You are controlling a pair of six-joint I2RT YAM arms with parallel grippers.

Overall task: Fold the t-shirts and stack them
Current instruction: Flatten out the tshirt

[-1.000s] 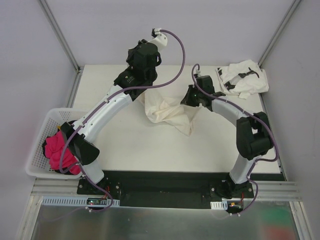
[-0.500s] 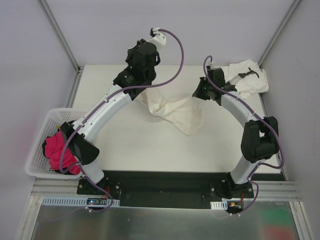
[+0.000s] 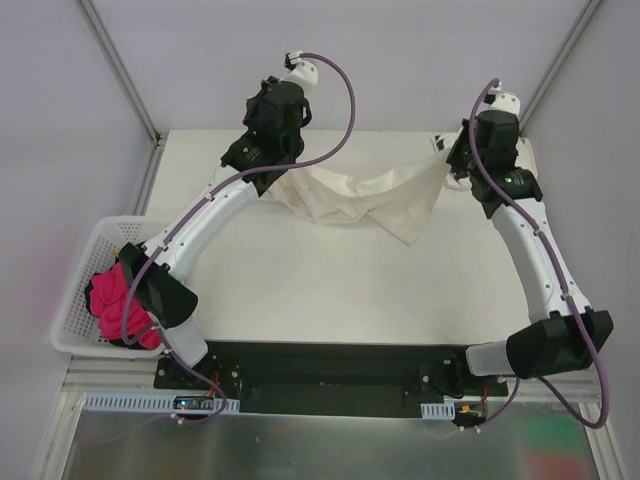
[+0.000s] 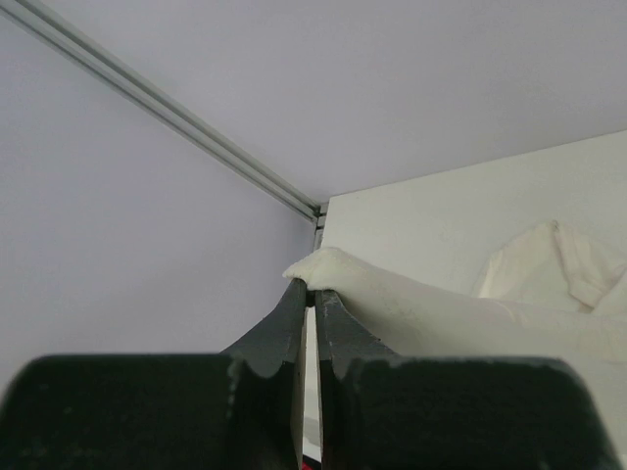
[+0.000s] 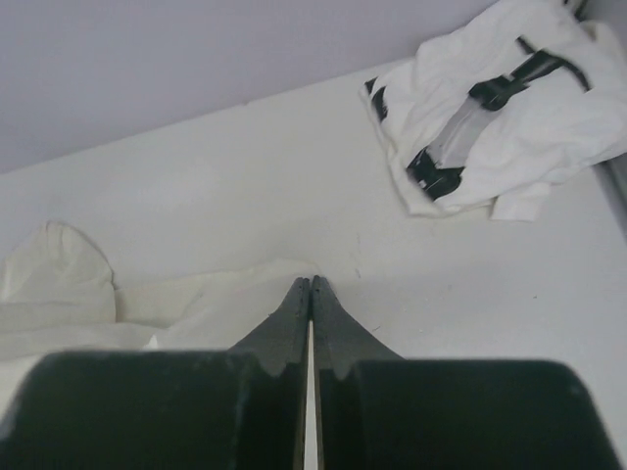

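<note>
From overhead, I see the large plain cream-white t-shirt (image 3: 360, 195) strung between my two arms over the far half of the white table (image 3: 300, 290). It sags in the middle, with one corner drooping toward the tabletop. The wrist cameras show the grips closest. The left gripper (image 4: 313, 294) is pressed together on a bunched fold of it. The right gripper (image 5: 311, 286) is likewise pinched tight, with cream cloth at its tips. The right wrist view alone clearly shows the crumpled white t-shirt with black printed marks (image 5: 500, 108), lying near the far right corner.

Top camera looks down from behind over the whole tabletop (image 3: 300, 290); both wrist cameras sit high and close, sharing the cream t-shirt (image 3: 350, 195)
</note>
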